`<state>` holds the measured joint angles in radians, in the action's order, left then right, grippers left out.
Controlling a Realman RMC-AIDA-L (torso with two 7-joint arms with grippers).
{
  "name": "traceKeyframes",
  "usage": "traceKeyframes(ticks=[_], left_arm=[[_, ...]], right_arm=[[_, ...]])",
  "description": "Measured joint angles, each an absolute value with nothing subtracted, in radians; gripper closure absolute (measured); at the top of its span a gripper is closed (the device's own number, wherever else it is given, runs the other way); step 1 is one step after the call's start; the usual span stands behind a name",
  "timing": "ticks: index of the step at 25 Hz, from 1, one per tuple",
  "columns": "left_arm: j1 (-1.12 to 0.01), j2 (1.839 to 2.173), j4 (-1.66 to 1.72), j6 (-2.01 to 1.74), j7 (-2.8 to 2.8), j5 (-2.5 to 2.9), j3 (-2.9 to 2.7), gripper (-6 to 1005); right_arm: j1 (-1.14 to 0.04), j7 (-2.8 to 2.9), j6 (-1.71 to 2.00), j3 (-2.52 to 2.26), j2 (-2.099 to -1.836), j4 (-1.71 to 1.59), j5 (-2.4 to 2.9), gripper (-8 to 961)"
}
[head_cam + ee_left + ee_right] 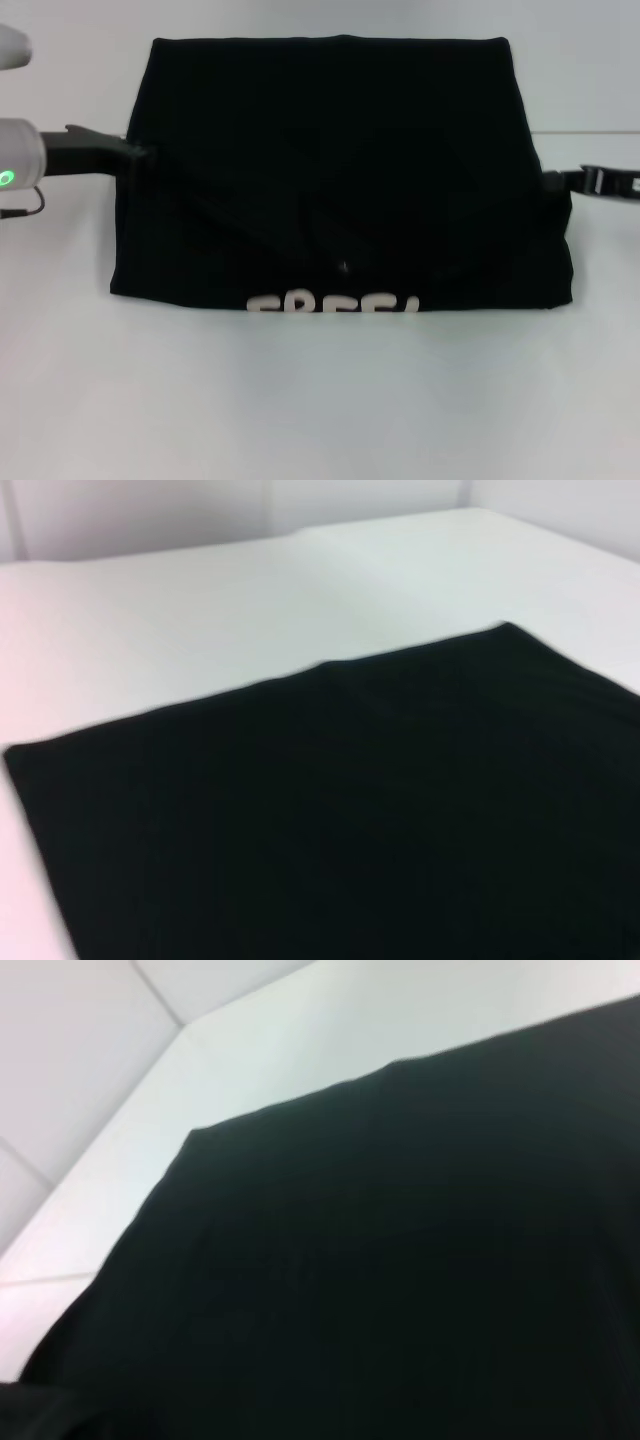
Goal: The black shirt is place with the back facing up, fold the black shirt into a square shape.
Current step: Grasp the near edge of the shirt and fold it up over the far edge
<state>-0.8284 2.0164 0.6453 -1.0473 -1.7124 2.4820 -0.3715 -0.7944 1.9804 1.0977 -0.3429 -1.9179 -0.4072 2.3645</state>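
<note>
White table (pixel 320 400) carries the soft, limp black shirt (pixel 340 170), best pinched at its side edges, where left gripper (pixel 135 153) and right gripper (pixel 552 183) sit, closure impossible to tell.

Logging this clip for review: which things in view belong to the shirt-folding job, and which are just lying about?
Part of the job:
- shirt, folded to a rough rectangle, white lettering peeking out at its near edge
- left gripper, at the shirt's left edge
- right gripper, at the shirt's right edge

Lying about:
- nothing else; only the white table under the shirt
</note>
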Motion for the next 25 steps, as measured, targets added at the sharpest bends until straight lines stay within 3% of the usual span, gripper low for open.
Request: traceKeyframes(ticks=[16,25], left_arm=[[-0.934,2.014,0.494,-0.610,-1.701,2.477,-0.477,961],[-0.943,2.016,0.473,-0.566,-1.700,2.477,-0.484,962]], right_arm=[[-0.990,1.968,0.626,-0.412,-1.961,-0.315,2.364,855],[-0.995,1.968,0.617,-0.414,-1.954,-0.318,2.353,834]])
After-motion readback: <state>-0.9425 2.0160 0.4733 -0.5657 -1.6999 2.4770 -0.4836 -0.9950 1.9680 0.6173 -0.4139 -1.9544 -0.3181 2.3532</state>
